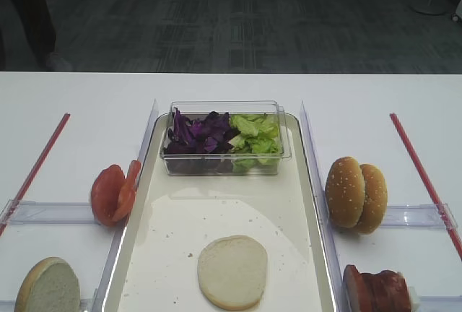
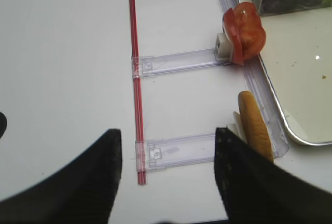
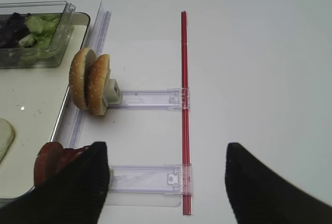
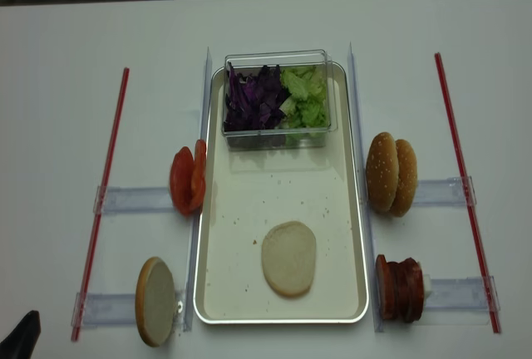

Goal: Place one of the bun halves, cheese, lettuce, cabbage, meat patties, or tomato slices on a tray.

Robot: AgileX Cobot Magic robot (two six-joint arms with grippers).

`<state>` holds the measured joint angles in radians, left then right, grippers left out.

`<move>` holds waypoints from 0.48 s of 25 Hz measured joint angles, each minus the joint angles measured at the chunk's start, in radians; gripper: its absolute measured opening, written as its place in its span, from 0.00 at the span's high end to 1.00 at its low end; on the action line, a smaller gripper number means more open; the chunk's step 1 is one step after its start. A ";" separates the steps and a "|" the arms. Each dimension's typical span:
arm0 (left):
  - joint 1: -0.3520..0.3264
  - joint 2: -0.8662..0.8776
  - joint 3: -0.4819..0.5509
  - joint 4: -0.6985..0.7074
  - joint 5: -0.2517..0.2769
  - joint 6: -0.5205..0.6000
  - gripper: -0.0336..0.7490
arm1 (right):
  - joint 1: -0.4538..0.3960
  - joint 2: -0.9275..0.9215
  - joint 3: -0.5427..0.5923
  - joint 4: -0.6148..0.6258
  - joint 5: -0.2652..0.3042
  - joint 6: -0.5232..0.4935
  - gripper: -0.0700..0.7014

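Observation:
A pale bun half [image 1: 232, 271] lies cut side up on the cream tray [image 1: 180, 232], toward its near end. At the tray's far end a clear box holds purple cabbage [image 1: 196, 133] and lettuce [image 1: 254, 133]. Tomato slices [image 1: 114, 193] and another bun half [image 1: 48, 287] stand on holders left of the tray. Sesame bun halves [image 1: 355, 193] and meat patties [image 1: 377, 289] stand to its right. No cheese shows. My left gripper [image 2: 168, 182] hangs open short of the left bun holder, and my right gripper [image 3: 166, 182] hangs open short of the patty holder. Neither holds anything.
Red rods [image 4: 104, 193] [image 4: 464, 184] run along both outer sides, joined to clear plastic holder rails [image 2: 176, 62] [image 3: 148, 99]. Clear upright strips [image 1: 148, 128] border the tray's long sides. The table's far edge meets dark carpet.

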<state>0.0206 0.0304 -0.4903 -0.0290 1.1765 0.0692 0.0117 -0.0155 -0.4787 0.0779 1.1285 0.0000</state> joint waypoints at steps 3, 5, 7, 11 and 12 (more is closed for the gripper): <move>0.000 0.000 0.000 0.000 0.000 0.000 0.49 | 0.000 0.000 0.000 0.000 0.000 0.005 0.25; 0.000 0.000 0.000 0.000 0.000 0.000 0.49 | 0.000 0.000 0.000 0.000 0.000 0.005 0.25; 0.000 0.000 0.000 0.000 0.000 0.000 0.49 | 0.000 0.000 0.000 0.000 0.000 0.005 0.25; 0.000 0.000 0.000 0.000 0.000 0.000 0.49 | 0.000 0.000 0.000 0.000 0.000 0.000 0.25; 0.000 0.000 0.000 0.000 0.000 0.000 0.49 | 0.000 0.000 0.000 0.000 0.000 0.005 0.25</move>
<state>0.0206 0.0304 -0.4903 -0.0290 1.1765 0.0692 0.0117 -0.0155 -0.4787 0.0779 1.1285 0.0053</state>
